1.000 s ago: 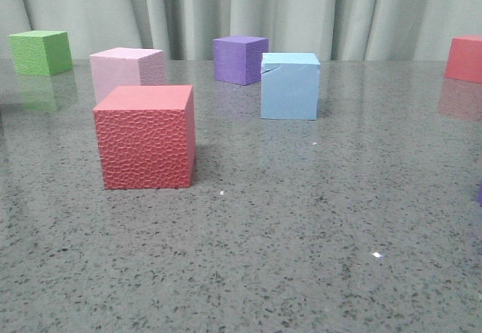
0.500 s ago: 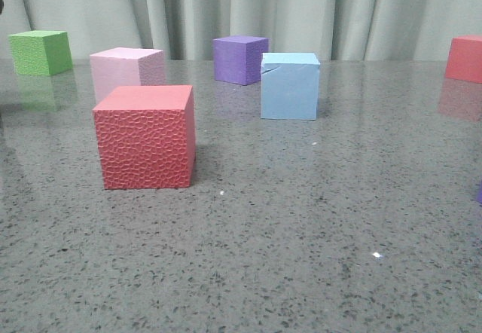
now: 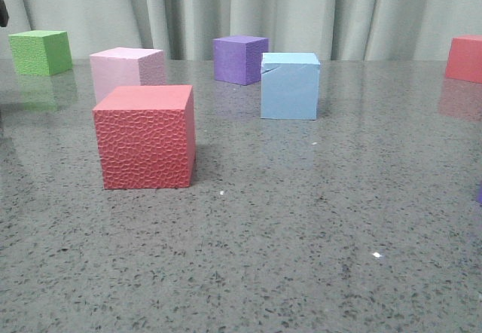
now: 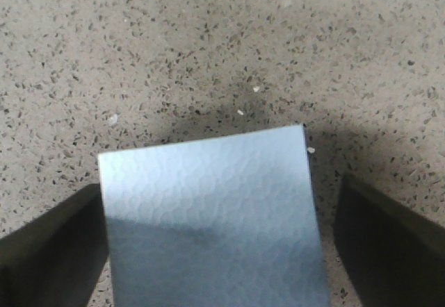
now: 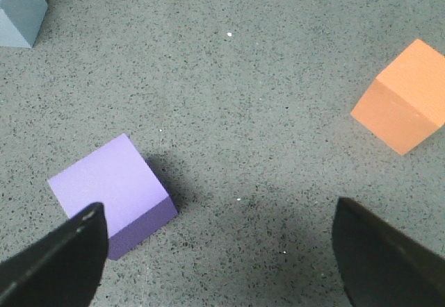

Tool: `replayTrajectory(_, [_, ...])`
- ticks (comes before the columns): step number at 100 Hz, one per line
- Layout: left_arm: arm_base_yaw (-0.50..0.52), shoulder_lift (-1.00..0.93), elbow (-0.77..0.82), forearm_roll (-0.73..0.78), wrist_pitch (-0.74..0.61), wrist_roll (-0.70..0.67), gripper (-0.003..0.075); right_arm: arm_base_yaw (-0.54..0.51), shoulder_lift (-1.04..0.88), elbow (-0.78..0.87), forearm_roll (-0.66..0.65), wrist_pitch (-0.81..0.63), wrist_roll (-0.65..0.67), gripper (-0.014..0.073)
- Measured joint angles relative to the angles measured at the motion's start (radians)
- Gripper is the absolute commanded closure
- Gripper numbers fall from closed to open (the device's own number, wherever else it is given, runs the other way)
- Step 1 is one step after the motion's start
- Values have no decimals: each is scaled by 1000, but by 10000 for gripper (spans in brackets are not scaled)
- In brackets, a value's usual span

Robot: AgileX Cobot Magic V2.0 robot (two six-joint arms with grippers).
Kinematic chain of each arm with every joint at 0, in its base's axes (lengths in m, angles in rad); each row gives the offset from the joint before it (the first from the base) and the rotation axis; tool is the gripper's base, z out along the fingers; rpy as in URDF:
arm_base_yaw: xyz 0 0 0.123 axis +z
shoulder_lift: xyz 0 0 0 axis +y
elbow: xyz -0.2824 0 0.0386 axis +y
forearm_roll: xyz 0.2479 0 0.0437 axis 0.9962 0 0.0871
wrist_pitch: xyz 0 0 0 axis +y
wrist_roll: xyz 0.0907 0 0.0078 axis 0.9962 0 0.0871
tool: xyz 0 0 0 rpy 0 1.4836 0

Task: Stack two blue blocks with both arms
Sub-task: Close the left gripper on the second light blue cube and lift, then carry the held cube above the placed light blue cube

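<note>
One light blue block [image 3: 290, 86] with a cracked top edge stands on the table at mid-right, in front of the purple cube [image 3: 239, 59]. The second blue block [image 4: 212, 217] shows only in the left wrist view. It sits between the fingers of my left gripper [image 4: 222, 251], which is open around it: one finger [image 4: 49, 251] is at its side and the other [image 4: 389, 244] stands a little off. My right gripper [image 5: 219, 251] is open and empty above bare table. A grey-blue cube [image 5: 19, 8], perhaps the cracked block, is at that view's corner.
The front view shows a red cube [image 3: 144, 137], a pink cube [image 3: 126, 71], a green cube [image 3: 40, 52] and another red cube [image 3: 464, 58]. A black part [image 3: 2, 13] shows at the left edge. A light purple cube [image 5: 111, 192] and an orange cube [image 5: 402, 97] lie near my right gripper.
A small black part has come further into the front view at its upper left edge. The cubes have not moved.
</note>
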Motion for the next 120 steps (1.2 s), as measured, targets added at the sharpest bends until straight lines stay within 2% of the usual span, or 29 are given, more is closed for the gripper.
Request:
replayTrajectory(25, [0, 0, -2, 0, 0, 0, 519, 0, 0, 0, 0, 0, 0, -52])
replayTrajectory(42, [0, 0, -2, 0, 2, 2, 642, 0, 0, 0, 0, 0, 0, -52])
replayTrajectory(77, [-33, -30, -66, -39, 104, 96, 656, 0, 0, 0, 0, 2, 0, -52])
replayTrajectory(99, [-146, -46, -223, -49, 199, 137, 655, 0, 0, 0, 0, 4, 0, -52])
replayTrajectory(120, [-273, -46, -360, -49, 227, 146, 655, 0, 0, 0, 7, 4, 0, -52])
